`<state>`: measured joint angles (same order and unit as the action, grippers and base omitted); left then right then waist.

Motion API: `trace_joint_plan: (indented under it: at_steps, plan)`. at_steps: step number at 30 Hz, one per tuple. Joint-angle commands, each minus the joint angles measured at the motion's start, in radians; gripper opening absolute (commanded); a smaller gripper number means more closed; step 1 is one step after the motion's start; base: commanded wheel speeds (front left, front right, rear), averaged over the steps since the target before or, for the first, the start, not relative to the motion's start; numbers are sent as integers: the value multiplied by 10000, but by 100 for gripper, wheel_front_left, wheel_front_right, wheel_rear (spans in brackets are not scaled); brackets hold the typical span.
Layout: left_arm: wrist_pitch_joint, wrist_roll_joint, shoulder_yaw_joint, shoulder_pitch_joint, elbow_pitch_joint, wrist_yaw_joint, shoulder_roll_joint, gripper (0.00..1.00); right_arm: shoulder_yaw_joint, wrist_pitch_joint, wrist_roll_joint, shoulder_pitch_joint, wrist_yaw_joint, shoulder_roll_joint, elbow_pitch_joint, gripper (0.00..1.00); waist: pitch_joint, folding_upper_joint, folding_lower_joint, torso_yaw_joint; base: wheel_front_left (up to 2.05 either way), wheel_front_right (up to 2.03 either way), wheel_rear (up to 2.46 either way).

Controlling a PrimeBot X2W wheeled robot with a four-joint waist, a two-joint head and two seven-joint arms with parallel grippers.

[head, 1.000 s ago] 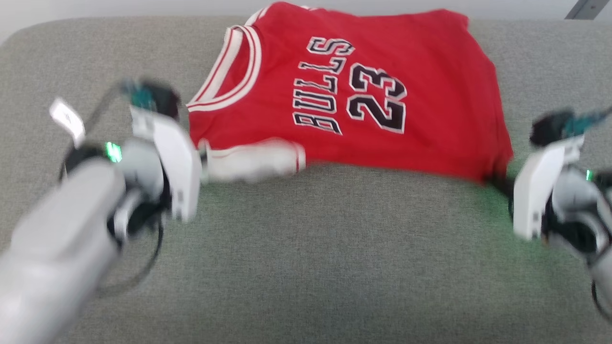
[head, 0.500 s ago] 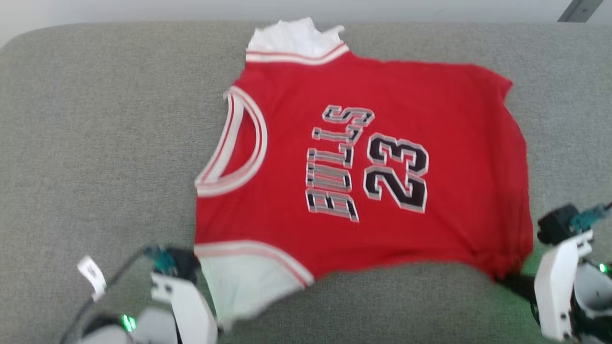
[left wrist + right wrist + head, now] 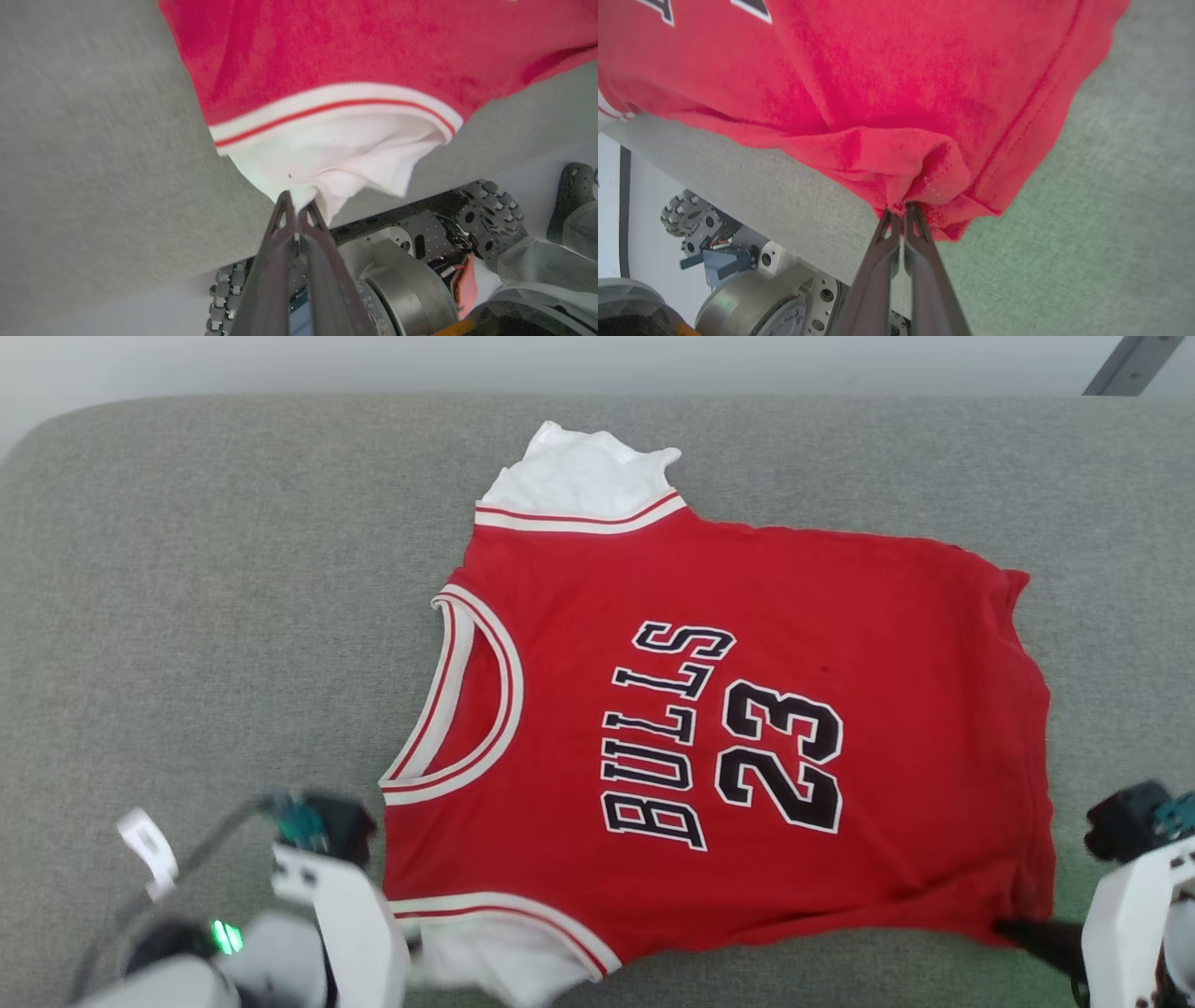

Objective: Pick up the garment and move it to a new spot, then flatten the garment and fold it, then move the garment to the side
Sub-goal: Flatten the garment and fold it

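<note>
The grey padded surface (image 3: 187, 569) carries the garment (image 3: 709, 737). It lies spread out, print up, in the middle of the pad, with its collar toward the robot's left and its near edge at the front border of the pad. I judge it to be a thin, soft and light cloth. It has no stiffness, so it follows any pull, wrinkles easily, and probably drags a little on the rough fabric below. The good places to hold are the seamed edges: sleeves, shoulders and hem corners.

The left gripper (image 3: 295, 205) has its fingers closed on the tip of the near white sleeve (image 3: 336, 158). The right gripper (image 3: 901, 210) pinches a bunched hem corner (image 3: 924, 182), its fingers also closed.

In the head view the bottom edge cuts off both wrists and part of the near sleeve, and the fingertips are hard to make out. How many layers each pinch takes, I cannot tell. The underside of the garment is hidden.
</note>
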<state>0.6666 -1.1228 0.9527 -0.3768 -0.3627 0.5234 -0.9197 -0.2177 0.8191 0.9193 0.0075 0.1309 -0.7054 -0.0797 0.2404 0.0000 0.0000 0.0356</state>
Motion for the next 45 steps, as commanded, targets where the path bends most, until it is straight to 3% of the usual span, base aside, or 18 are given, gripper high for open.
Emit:
trace_joint_plan:
  at_steps: [1, 6, 10, 19, 25, 26, 27, 28, 29, 30, 31, 32, 33, 35, 40, 45]
  plan:
    - [-56, 219, -135, -359, -82, -77, -130, 0, 241, -67, -163, -59, -3, 213, -117, 0, -31, 0, 0, -47, 0, 0, 0]
    - [71, 923, -517, -1800, 123, -671, -322, 0, 1109, -18, -948, -677, -3, 953, -304, 0, -55, 0, 0, -171, 0, 0, 0]
    - [69, 1330, -682, -2997, 951, -1409, 33, 0, 1550, 21, -1659, -1546, -3, 1611, -72, 0, 62, 0, 0, -245, 0, 0, 0]
    - [-336, 1776, -457, -4924, 4557, -3212, 1810, 0, 1320, -388, -2966, -3575, -5, 2430, 1612, 0, 530, 0, 0, -322, 0, 0, 0]
    - [-366, 1512, -202, -5387, 7145, -4122, 2925, 0, 595, -549, -3177, -4517, -3, 2733, 3080, 0, 777, 0, 0, -415, 0, 0, 0]
    - [-339, 1416, -197, -5423, 7557, -4218, 3106, 0, 470, -564, -3134, -4631, -3, 2770, 3272, 2, 797, 0, 0, -421, 0, 0, 0]
    - [-269, 1318, -185, -5449, 7924, -4304, 3269, 0, 387, -637, -3104, -4748, -3, 2784, 3423, 13, 819, 0, 0, -424, 0, 0, 0]
    - [-269, 1318, -185, -5449, 7924, -4304, 3269, 0, 387, -637, -3104, -4748, -3, 2784, 3423, 13, 819, 0, 0, -424, 0, 0, 0]
    - [-248, 1252, -176, -5500, 8236, -4418, 3413, 0, 325, -694, -3079, -4867, -3, 2794, 3576, 22, 841, 0, 0, -429, 0, 0, 0]
    - [-219, 1189, -171, -5576, 8545, -4488, 3534, 15, 234, -718, -3062, -4938, -3, 2799, 3710, 29, 854, 0, 0, -433, 0, 0, 0]
    - [-140, 1128, -179, -5633, 8813, -4516, 3624, 40, 134, -732, -3029, -4990, -3, 2791, 3802, 49, 860, 0, 0, -440, 0, 0, 0]
    - [-23, 1066, -146, -5665, 9055, -4587, 3686, 49, 47, -756, -3006, -5062, -3, 2763, 3870, 93, 862, 0, 0, -449, 0, 0, 0]
    - [53, 993, -159, -5705, 9227, -4610, 3743, 65, 14, -788, -2965, -5118, -3, 2730, 3906, 100, 859, 0, 0, -457, 0, 0, 0]
    - [167, 884, -253, -5840, 9475, -4576, 3808, 100, -3, -930, -2912, -5194, -3, 2663, 3877, 100, 841, 0, 0, -462, 0, 0, 0]
    - [644, 866, -318, -6097, 9418, -4207, 3615, 100, 255, -1470, -2915, -5032, -3, 2481, 3431, 100, 780, 0, 0, -435, 0, 0, 0]
    - [1184, 861, -367, -5912, 8352, -3453, 3034, 100, 846, -2175, -3145, -4602, -3, 2533, 2699, 100, 729, 0, 0, -436, 0, 0, 0]
